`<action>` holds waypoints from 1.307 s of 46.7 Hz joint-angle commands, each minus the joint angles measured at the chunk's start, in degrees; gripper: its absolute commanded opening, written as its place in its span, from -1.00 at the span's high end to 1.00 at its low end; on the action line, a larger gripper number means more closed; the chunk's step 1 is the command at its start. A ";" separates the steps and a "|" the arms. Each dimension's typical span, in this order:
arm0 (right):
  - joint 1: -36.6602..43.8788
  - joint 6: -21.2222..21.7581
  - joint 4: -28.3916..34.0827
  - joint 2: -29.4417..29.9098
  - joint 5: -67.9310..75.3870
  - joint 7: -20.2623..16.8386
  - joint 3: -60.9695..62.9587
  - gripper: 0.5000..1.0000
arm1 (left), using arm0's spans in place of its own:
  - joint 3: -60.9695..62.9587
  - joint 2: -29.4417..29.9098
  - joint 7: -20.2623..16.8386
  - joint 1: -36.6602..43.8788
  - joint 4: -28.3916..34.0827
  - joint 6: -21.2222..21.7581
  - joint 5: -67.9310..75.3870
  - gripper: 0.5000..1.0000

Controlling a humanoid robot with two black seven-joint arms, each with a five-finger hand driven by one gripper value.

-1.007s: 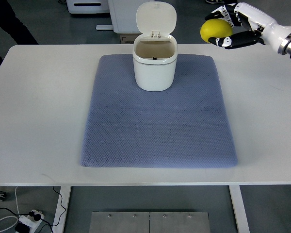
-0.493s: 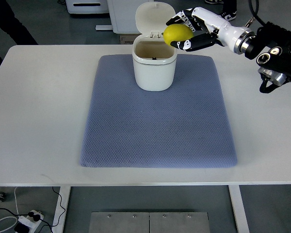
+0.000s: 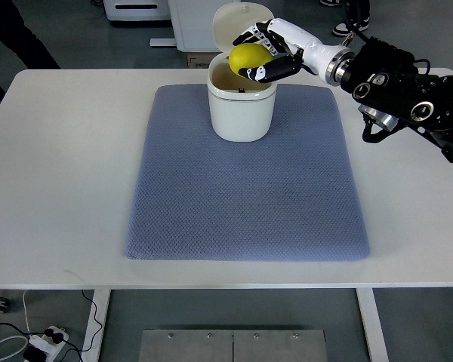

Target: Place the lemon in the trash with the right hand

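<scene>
A yellow lemon (image 3: pixel 246 56) is held in my right hand (image 3: pixel 266 53), whose white and black fingers curl around it. The hand hovers just above the open mouth of a white trash bin (image 3: pixel 241 109) with its lid flipped up at the back. The bin stands at the far middle of a blue-grey mat (image 3: pixel 245 181). My right arm (image 3: pixel 396 79) reaches in from the right edge. The left arm is out of sight.
The mat lies on a white table (image 3: pixel 60 166). A person's dark trouser leg (image 3: pixel 15 34) stands beyond the table's far left corner. White equipment sits on the floor behind the bin.
My right hand has carried the lemon leftward from the far right corner to directly over the bin's opening, and more of the arm has come into view.
</scene>
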 commanded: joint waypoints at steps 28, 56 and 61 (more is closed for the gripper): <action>0.16 0.26 -5.35 4.53 2.61 -4.08 -1.13 -0.29 | 0.00 0.00 -0.01 0.05 0.00 0.00 0.00 -1.00; 0.60 0.08 -4.47 3.39 2.52 -4.00 -2.18 -0.97 | 0.00 0.00 -0.01 -0.04 0.00 0.00 0.00 -1.00; 0.60 0.08 -2.63 1.55 2.43 -3.65 -4.73 -0.97 | 0.00 0.00 -0.01 0.05 0.00 0.00 0.00 -1.00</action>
